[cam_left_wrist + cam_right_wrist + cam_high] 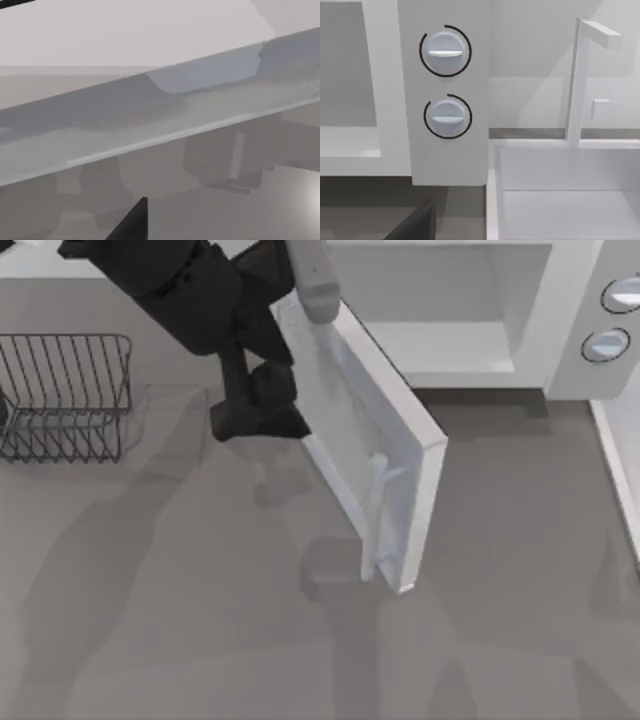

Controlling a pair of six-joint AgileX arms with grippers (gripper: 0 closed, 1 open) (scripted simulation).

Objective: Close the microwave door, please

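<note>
The door [372,455] stands about half open, swung out from the left side of the microwave [520,310] over the table, handle [377,510] facing the table's front-left. The left gripper [262,418] sits against its outer face near the hinge; I cannot tell whether its jaws are open or closed. To close it well, I'd push further out toward the handle and follow the door's arc, while the right arm waits facing the knobs [445,82]

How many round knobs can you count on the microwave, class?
2. Both sit on the microwave side panel, at the table's right: one knob directly above the other knob. None seems hidden.
</note>
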